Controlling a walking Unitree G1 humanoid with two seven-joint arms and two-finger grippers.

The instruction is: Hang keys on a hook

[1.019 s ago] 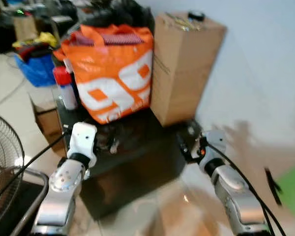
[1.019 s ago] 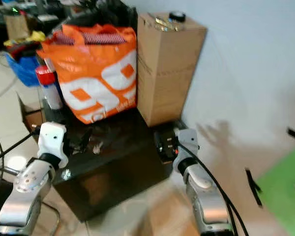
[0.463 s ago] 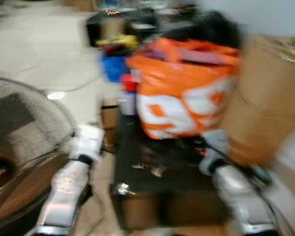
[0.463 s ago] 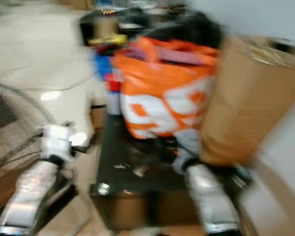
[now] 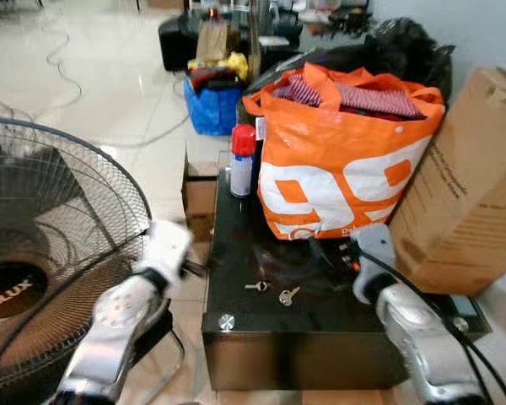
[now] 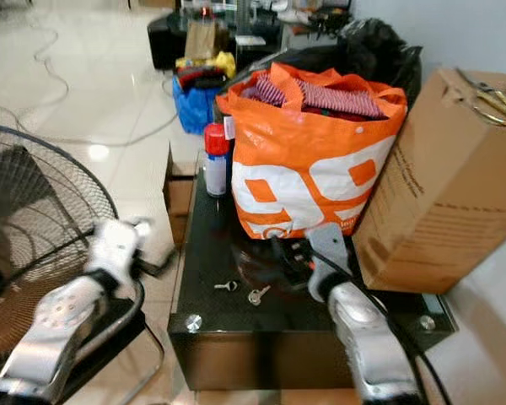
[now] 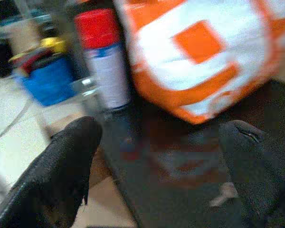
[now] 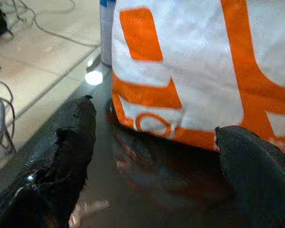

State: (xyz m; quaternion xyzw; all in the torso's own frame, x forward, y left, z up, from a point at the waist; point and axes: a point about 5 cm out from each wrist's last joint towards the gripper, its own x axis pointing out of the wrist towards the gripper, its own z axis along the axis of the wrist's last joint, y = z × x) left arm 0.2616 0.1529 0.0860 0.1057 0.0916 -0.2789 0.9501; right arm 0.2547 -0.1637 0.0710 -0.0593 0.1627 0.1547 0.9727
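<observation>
Keys came into clear view, lying before orange bag on bench; left claw, right claw both gaped, empty; pickup pending.

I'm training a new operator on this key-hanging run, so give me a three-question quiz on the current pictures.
1. True or false: the keys lie on the black table.
2. What stands beside the orange bag, on the robot's left? A) spray can B) kettle C) lamp
3. Fill in: the right gripper is ____, holding nothing.

Key: 1 true. 2 A, the red-capped spray can. 3 open.
</observation>
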